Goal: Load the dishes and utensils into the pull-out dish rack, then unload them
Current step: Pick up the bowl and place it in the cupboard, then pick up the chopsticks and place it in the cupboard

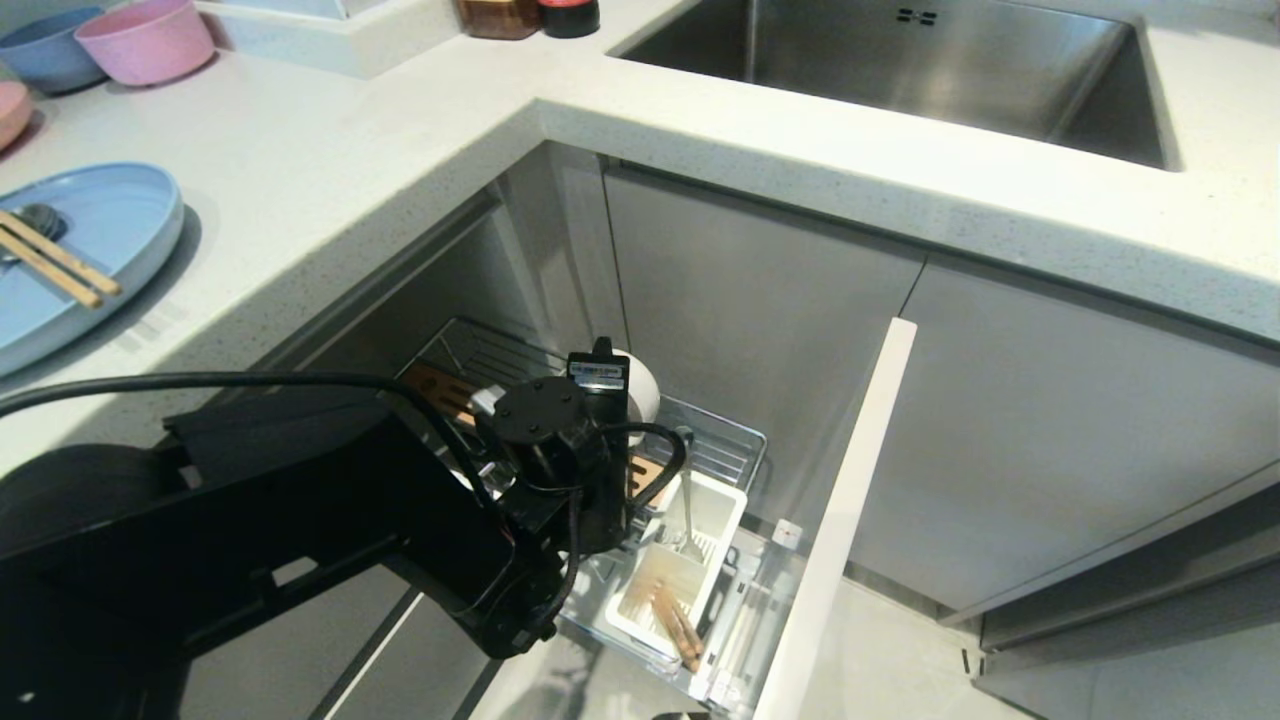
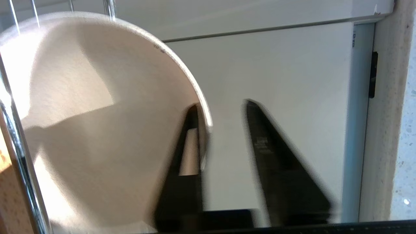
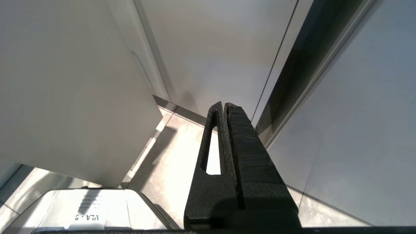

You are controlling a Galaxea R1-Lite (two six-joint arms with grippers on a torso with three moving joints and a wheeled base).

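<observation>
Left tool (image 2: 221, 113): parted, straddling rim of cream bowl (image 2: 97, 123) standing in dish rack (image 1: 720, 450); contact apparently loose. Right tool (image 3: 224, 105): closed, empty, near floor.

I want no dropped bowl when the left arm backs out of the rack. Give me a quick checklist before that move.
1. Cream bowl stands on edge among the rack wires: ok.
2. Left gripper jaws parted: ok.
3. Jaws off the bowl: not ok, one finger sits inside the rim.
4. Bowl steady unsupported: cannot tell.
5. Right gripper parked shut near the floor, away from the rack: ok.
6. Blue plate on the counter, out of the way: ok.
</observation>
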